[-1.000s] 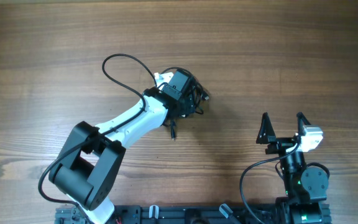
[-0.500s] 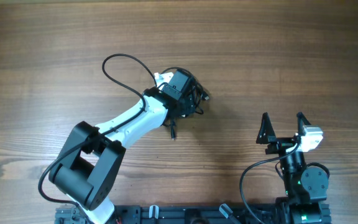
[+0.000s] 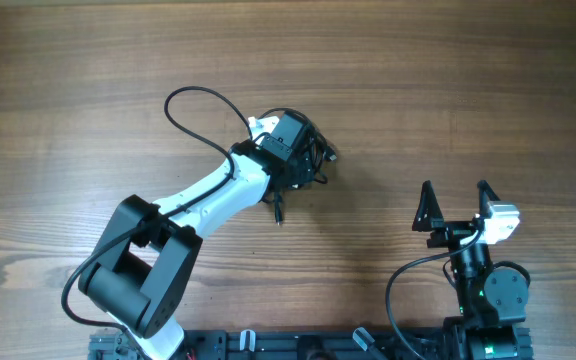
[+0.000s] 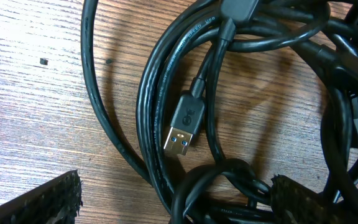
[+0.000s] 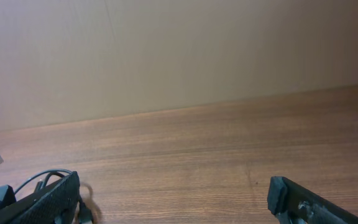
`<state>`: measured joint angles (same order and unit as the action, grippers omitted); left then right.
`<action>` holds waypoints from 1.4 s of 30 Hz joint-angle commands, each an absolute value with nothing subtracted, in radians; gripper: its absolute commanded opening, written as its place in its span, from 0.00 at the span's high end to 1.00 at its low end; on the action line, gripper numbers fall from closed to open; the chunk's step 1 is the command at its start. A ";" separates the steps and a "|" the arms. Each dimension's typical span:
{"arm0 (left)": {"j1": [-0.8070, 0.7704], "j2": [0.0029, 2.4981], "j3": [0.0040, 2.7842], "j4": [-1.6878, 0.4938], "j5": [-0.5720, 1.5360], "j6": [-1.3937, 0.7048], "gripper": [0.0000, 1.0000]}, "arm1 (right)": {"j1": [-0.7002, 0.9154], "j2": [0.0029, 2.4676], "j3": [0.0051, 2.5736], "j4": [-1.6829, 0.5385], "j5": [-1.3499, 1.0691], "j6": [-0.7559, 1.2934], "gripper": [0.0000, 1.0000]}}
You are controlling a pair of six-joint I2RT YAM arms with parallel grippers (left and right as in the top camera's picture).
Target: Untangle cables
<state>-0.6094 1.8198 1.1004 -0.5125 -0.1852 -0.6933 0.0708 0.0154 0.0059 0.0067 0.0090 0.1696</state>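
Observation:
The cables (image 3: pixel 320 162) lie as one knotted black bundle in the middle of the table, with one plug end (image 3: pixel 278 213) trailing toward the front. My left gripper (image 3: pixel 304 156) hangs right over the bundle, and its wrist hides much of it from above. In the left wrist view, looped cables (image 4: pixel 166 93) and a USB plug (image 4: pixel 182 127) fill the frame. The left gripper (image 4: pixel 176 205) is open, and its fingers (image 4: pixel 42 202) straddle several strands without pinching them. My right gripper (image 3: pixel 455 203) stands open near the front right, well away from the bundle, with only bare wood between its fingers (image 5: pixel 309 202).
The left arm's own black wire (image 3: pixel 193 95) loops out over the table behind the arm. A wooden table (image 3: pixel 468 80) runs in all directions. A plain wall (image 5: pixel 179 56) rises behind the far edge. The arm bases sit at the front edge.

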 commanded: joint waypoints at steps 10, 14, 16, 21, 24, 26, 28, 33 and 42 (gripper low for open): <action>-0.614 1.829 1.110 -0.510 -0.176 -0.692 0.00 | 0.073 0.016 0.005 0.010 0.029 0.158 0.00; -0.614 1.829 1.110 -0.510 -0.176 -0.692 0.00 | 0.073 0.016 0.005 0.010 0.029 0.158 0.00; -0.614 1.829 1.110 -0.510 -0.176 -0.692 0.00 | 0.073 0.016 0.005 0.010 0.029 0.158 0.00; -0.614 1.829 1.110 -0.510 -0.176 -0.692 0.00 | 0.073 0.016 0.005 0.010 0.029 0.158 0.00; -0.614 1.829 1.110 -0.510 -0.176 -0.692 0.00 | 0.073 0.016 0.005 0.010 0.029 0.159 0.01; -0.614 1.829 1.110 -0.510 -0.178 -0.688 0.00 | 0.073 0.016 0.005 0.010 0.029 0.158 0.00; -0.614 1.829 1.110 -0.510 -0.208 -0.685 0.00 | 0.073 0.016 0.005 0.010 0.029 0.158 0.00; -0.614 1.829 1.110 -0.510 -0.206 -0.685 0.00 | 0.073 0.016 0.005 0.010 0.029 0.158 0.00; -0.614 1.827 1.111 -0.506 -0.191 -0.680 0.00 | 0.073 0.016 0.005 0.010 0.029 0.158 0.00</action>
<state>-0.6094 1.8198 1.1004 -0.5114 -0.1886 -0.6933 0.0708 0.0158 0.0059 0.0067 0.0090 0.1696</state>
